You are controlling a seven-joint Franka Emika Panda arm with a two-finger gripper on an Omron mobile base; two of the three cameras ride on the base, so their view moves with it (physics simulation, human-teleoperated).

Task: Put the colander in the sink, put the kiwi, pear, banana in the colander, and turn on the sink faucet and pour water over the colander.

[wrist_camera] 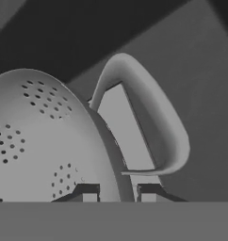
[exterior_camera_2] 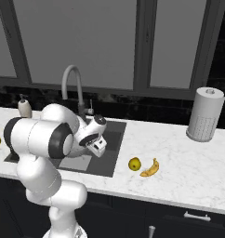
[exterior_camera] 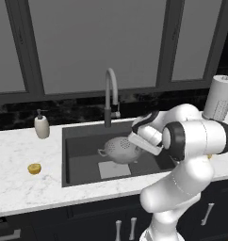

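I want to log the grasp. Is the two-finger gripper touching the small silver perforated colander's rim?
Touching. In the hand view the gripper has one dark fingertip on each side of the colander rim, with no gap showing, beside its loop handle above the dark grey sink.

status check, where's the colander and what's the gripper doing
Gripper astride the colander rim by a loop handle. Colander over the sink, tilted. Pear and banana on counter right, kiwi left. Nothing in the way.

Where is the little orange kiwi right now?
The kiwi sits on the white counter to the left of the sink, in front of the soap bottle. In the right base view it peeks in at the far left edge.
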